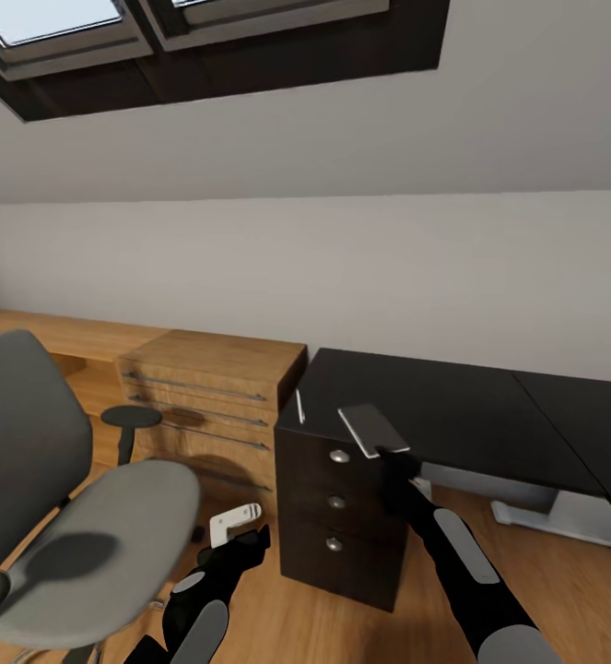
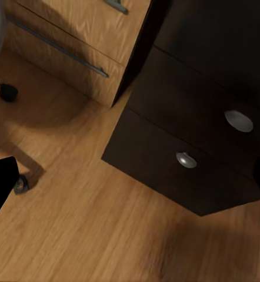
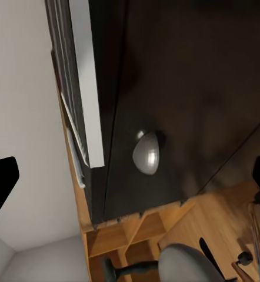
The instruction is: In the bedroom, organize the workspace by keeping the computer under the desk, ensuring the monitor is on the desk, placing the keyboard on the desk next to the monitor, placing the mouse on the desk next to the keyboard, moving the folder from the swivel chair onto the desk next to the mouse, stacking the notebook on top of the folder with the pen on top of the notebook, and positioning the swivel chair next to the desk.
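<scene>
Notebook on desk edge, pen beside

Left arm: black casing with 2 light-grey oval panels.
Right arm: black casing, long grey oval panel, grey rounded segment lower down.
Left gripper: black body, white block-shaped part above.

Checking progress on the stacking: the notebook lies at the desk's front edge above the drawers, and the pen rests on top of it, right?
Not quite. In the head view the pen lies on the desk top beside the notebook, apart from it, not on it. The notebook's position is right.
</scene>
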Tool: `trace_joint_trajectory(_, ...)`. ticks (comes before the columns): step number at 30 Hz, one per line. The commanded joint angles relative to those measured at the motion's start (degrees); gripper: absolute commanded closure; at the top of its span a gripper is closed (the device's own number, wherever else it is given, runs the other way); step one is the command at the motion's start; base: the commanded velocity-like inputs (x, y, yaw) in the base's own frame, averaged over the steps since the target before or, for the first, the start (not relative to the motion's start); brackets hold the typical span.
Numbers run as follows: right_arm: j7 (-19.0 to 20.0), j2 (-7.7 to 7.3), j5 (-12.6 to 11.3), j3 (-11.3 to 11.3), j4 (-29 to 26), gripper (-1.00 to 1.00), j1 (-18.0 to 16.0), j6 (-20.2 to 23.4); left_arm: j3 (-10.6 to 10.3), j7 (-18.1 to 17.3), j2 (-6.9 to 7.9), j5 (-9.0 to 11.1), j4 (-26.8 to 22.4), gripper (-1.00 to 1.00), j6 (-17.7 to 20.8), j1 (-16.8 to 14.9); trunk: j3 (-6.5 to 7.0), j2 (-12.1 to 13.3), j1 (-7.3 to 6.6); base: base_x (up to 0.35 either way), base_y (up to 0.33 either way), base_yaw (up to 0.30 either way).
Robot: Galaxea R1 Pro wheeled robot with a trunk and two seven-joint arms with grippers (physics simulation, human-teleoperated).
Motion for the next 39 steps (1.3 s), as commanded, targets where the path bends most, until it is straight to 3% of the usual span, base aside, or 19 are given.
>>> trace_joint_trajectory(1,-0.3,0.01,-0.4,0.0,-0.1,-1.00,0.0,0.0,-0.1,0.5,0.05,0.3,-0.1,-1.00,0.1,-0.1,-0.06,0.0,0.01,0.179,0.077,0.000)
trace_joint_trajectory(39,0.6,0.01,-0.1,0.0,-0.1,-1.00,0.0,-0.2,-0.8,0.4,0.05,0.5,0.0,-1.00,0.2,-0.1,-0.06,0.0,0.01,0.051,0.021,0.000)
